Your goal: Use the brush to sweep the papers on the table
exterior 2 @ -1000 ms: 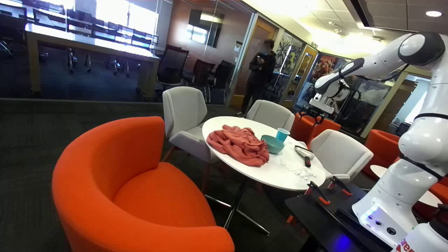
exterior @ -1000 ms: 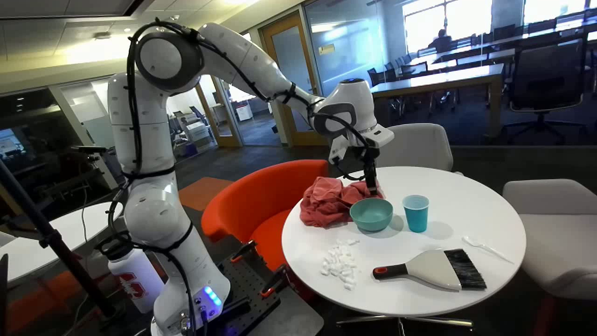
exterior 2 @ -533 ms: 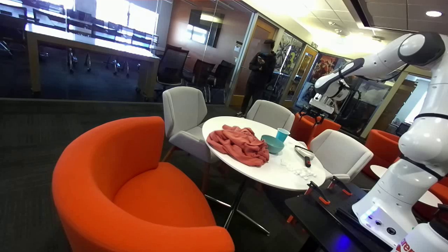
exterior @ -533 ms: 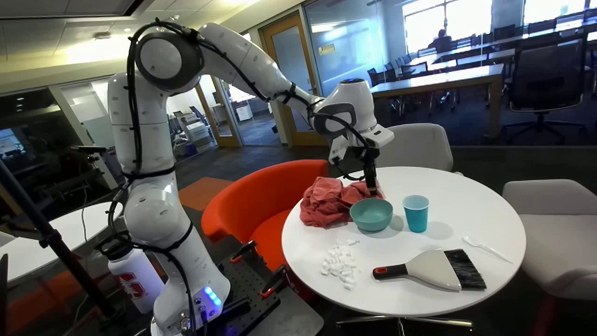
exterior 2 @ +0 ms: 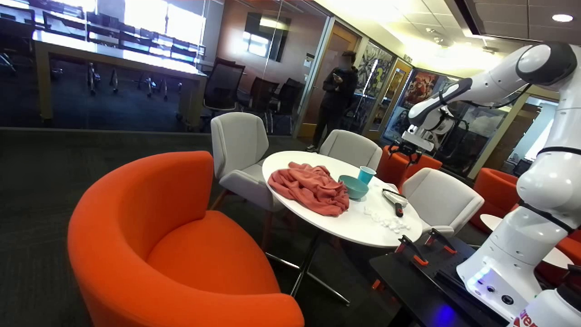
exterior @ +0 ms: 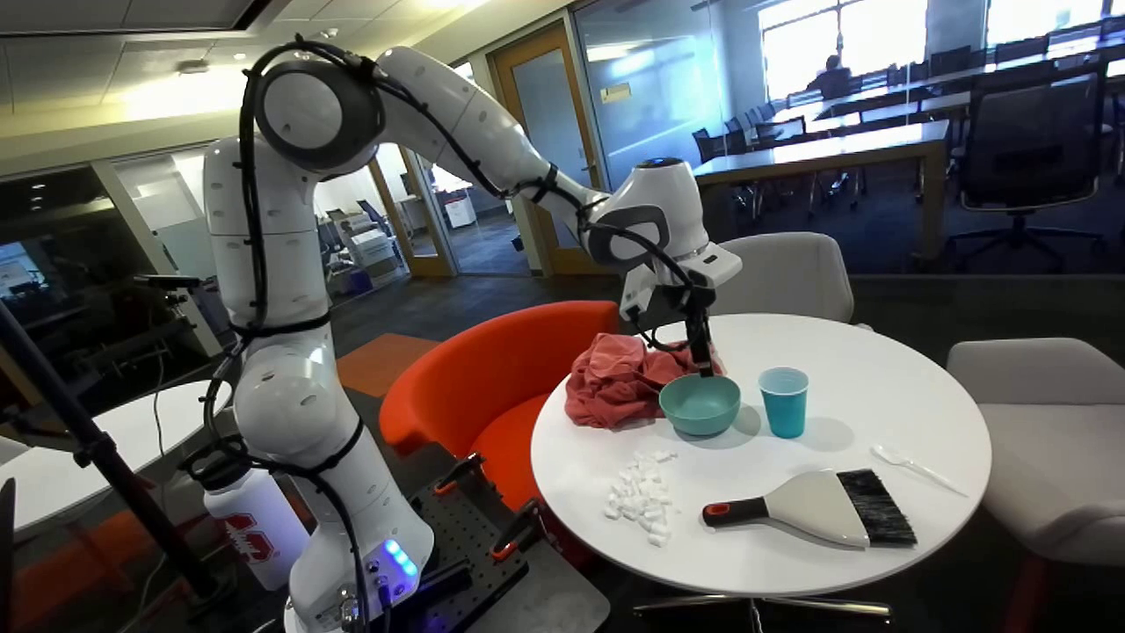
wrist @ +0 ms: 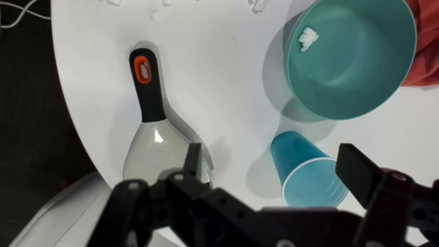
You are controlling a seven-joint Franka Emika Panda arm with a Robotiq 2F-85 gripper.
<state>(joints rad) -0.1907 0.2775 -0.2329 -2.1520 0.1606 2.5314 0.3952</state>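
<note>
The brush (exterior: 817, 508) lies flat on the white round table (exterior: 896, 387), with a black-and-orange handle, cream body and black bristles. It also shows in an exterior view (exterior 2: 396, 198) and in the wrist view (wrist: 147, 151), its bristle end hidden behind a finger. Small white paper bits (exterior: 640, 497) lie in a loose pile beside the handle end; a few show at the top of the wrist view (wrist: 260, 5). My gripper (wrist: 272, 159) is open and empty, in the air above the table, with its fingers spread either side of the blue cup's position in the wrist view.
A teal bowl (exterior: 700, 406) holds a white bit (wrist: 308, 38). A blue cup (exterior: 784, 403) stands upright beside it. A red cloth (exterior: 615, 382) lies bunched behind the bowl. A white plastic spoon (exterior: 918, 469) lies near the bristles. Chairs (exterior 2: 352, 147) surround the table.
My arm and gripper have lowered slightly in the last half second. The brush, paper bits, bowl, cup and cloth have not moved.
</note>
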